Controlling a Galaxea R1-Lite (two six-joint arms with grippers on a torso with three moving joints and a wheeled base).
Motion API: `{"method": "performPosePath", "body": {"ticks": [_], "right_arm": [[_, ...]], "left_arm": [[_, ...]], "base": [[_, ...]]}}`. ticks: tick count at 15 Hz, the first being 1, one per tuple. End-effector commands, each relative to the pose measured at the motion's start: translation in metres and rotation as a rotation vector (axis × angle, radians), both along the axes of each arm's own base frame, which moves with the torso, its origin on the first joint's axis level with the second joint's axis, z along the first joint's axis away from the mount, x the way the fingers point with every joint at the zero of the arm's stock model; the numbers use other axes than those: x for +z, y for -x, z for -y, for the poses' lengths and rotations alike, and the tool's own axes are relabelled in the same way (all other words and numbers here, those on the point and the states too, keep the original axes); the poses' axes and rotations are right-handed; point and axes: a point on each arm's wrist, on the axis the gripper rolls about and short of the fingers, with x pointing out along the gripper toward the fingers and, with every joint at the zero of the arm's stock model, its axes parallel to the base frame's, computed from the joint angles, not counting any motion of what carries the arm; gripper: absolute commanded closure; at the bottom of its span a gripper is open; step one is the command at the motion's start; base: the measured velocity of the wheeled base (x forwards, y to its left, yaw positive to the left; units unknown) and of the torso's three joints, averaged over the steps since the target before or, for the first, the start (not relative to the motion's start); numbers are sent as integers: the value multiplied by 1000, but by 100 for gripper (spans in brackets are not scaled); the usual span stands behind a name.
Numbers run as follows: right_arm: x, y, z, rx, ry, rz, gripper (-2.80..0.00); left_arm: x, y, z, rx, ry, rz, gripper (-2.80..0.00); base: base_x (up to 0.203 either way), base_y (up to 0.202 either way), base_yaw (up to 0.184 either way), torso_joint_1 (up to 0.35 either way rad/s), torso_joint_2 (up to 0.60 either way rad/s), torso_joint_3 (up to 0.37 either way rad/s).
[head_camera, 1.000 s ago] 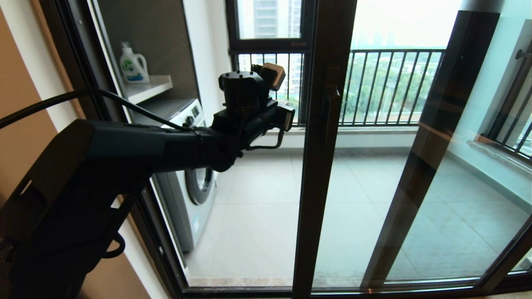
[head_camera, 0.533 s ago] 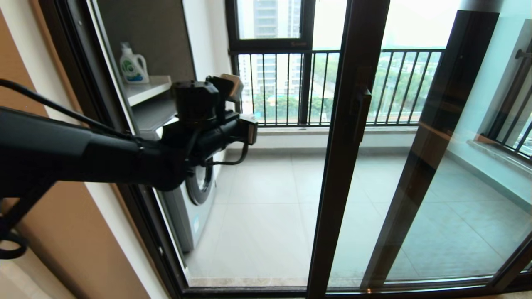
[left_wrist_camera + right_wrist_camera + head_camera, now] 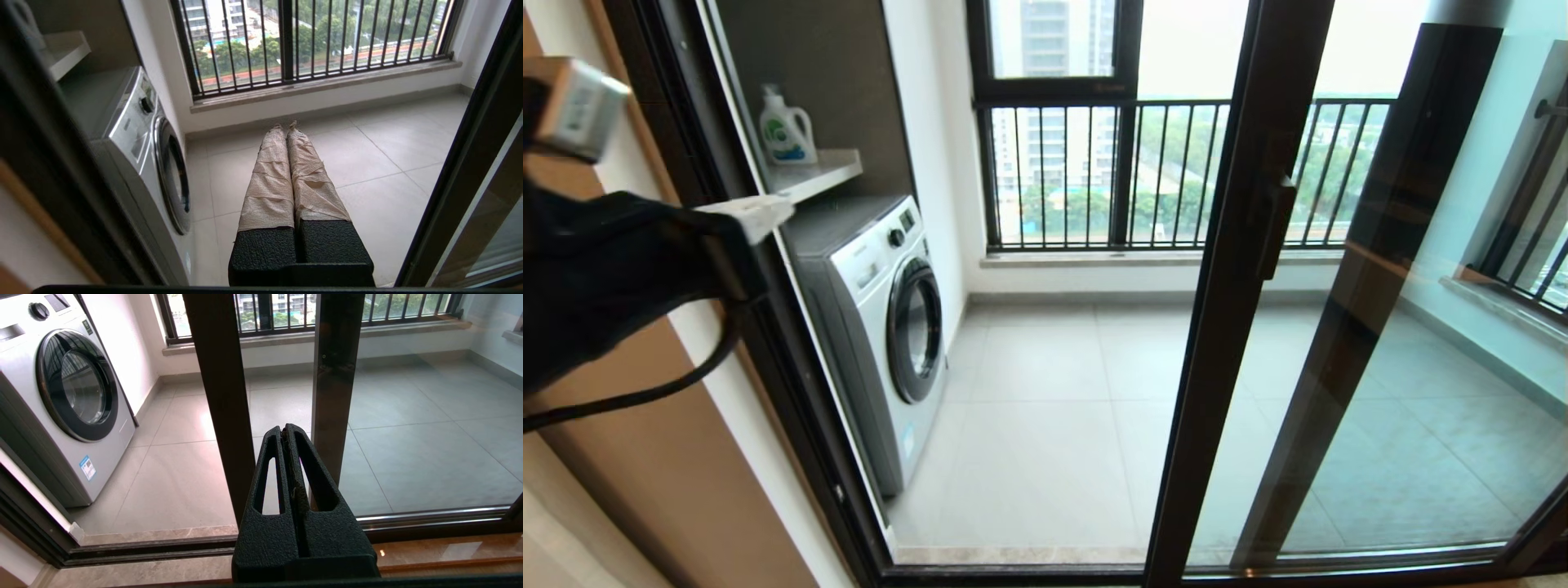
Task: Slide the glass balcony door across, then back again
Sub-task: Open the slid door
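Note:
The glass balcony door (image 3: 1217,367) stands partly slid to the right, its dark stile crossing the middle of the head view. Its bar handle (image 3: 1276,229) sits on that stile. The same stile (image 3: 470,143) shows in the left wrist view and again (image 3: 220,396) in the right wrist view. My left arm (image 3: 621,269) is drawn back at the far left, well away from the door. My left gripper (image 3: 284,124), with tape-wrapped fingers, is shut on nothing and points into the open gap. My right gripper (image 3: 286,430) is shut and empty, low before the door's bottom.
A washing machine (image 3: 882,327) stands on the balcony's left, under a shelf (image 3: 821,171) with a detergent bottle (image 3: 784,131). The black-barred railing window (image 3: 1094,171) closes the far side. A second dark-framed glass panel (image 3: 1380,245) stands behind the door. The floor track (image 3: 163,547) runs along the threshold.
The door has slid to the right and the opening is wider. My left arm has swung back to the left, away from the door's edge.

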Motion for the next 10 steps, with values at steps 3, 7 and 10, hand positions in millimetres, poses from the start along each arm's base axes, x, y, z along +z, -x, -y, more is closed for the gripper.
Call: {"method": "performPosePath", "body": {"ticks": [3, 7, 10], "right_arm": [[-3, -1, 0, 1, 0, -12, 0], [-3, -1, 0, 0, 0, -12, 0], [-3, -1, 0, 0, 0, -12, 0]], "left_arm": [[5, 149, -53, 73, 72, 155, 0], [-12, 213, -65, 203, 79, 176, 0], [-32, 255, -64, 272, 80, 231, 0]], "base": [[0, 0, 0, 0, 0, 0], [0, 0, 0, 0, 0, 0], [0, 0, 0, 0, 0, 0]]}}
